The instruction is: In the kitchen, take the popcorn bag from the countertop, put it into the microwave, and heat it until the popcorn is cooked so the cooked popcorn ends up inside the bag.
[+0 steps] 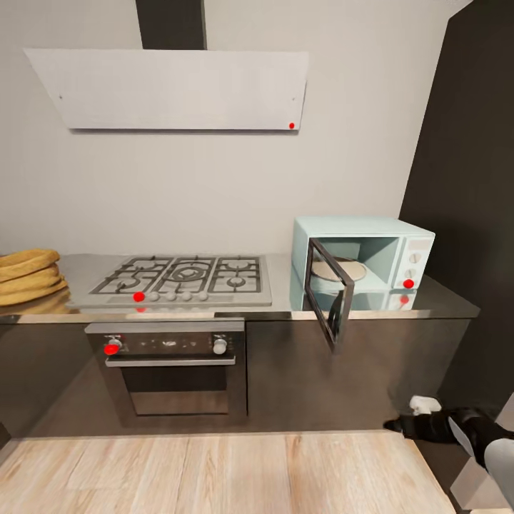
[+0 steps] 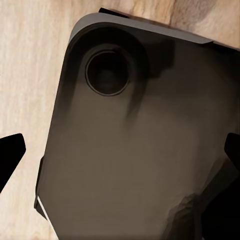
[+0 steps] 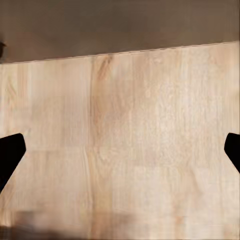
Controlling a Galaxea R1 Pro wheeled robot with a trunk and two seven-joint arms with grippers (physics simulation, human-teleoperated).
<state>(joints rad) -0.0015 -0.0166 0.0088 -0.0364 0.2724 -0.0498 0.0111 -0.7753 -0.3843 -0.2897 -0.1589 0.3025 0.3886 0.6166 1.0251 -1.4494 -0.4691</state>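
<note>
Right gripper (image 3: pixel 120 150): fingertips at the two side edges of the wrist view, spread wide, nothing between them, pointing down at the wood floor (image 3: pixel 130 135). In the head view the right arm hangs low at about 4 o'clock, well below the counter.

Left gripper (image 2: pixel 120 155): dark fingertips likewise far apart and released, holding nothing; beneath them a dark grey rounded panel (image 2: pixel 130 150) with a round recess, probably the robot's own base, floor beside it.

Popcorn bag (image 1: pixel 28 275): mustard, ringed sides, sits on the countertop (image 1: pixel 457 303) at the far 9 o'clock edge of the head view, partly cut off. Contents cannot be seen. Gas hob (image 1: pixel 178 280) lies between it and the microwave (image 1: pixel 364 260), which stands at 3 o'clock with its door (image 1: pixel 330 300) swung open and turntable visible. Oven (image 1: pixel 171 371) below the hob.

Judgement: door-opening looks done; fetching the bag is the step in hand. Next move calls for shifting toward 9 o'clock, raising an arm to counter height and closing on the bag's rim.
</note>
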